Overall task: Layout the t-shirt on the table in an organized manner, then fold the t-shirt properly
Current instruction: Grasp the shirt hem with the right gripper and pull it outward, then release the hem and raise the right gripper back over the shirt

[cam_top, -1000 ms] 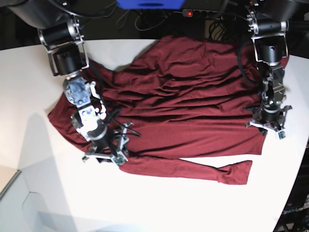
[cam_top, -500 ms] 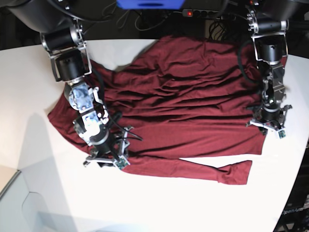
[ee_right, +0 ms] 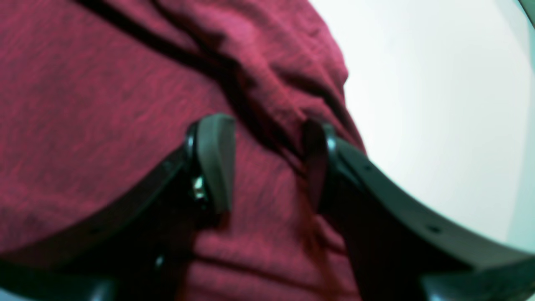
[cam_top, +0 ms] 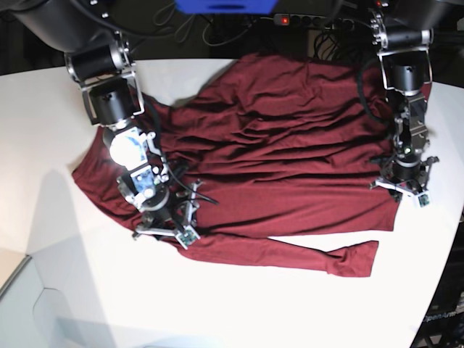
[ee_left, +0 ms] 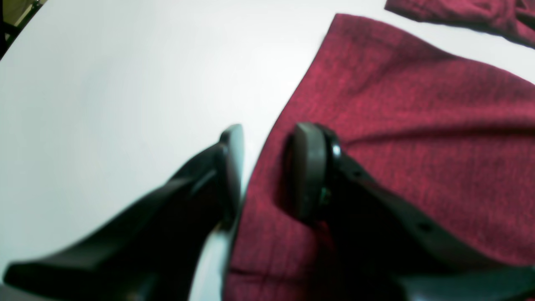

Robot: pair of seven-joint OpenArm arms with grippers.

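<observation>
The dark maroon t-shirt (cam_top: pixel 275 145) lies spread and wrinkled across the white table (cam_top: pixel 239 304), one long sleeve (cam_top: pixel 341 257) stretched along its near edge. My left gripper (cam_top: pixel 406 192) is down at the shirt's right edge. In the left wrist view it is open (ee_left: pixel 265 167), one finger over bare table (ee_left: pixel 125 83), the other over fabric (ee_left: pixel 418 125). My right gripper (cam_top: pixel 163 235) stands at the shirt's near left edge. In the right wrist view its jaws (ee_right: pixel 265 163) stand open over a fold of cloth (ee_right: pixel 104 104), beside bare table (ee_right: pixel 439 104).
A power strip with a red light (cam_top: pixel 290 18) and cables lie behind the table's far edge, next to a blue object (cam_top: pixel 225 6). The table's curved rim (cam_top: pixel 442 290) runs close to the left arm. A step in the surface shows at the near left (cam_top: pixel 22 290).
The right arm has come down and moved a little rightward along the shirt's lower left edge. The left arm has hardly moved. Both grippers keep the same opening.
</observation>
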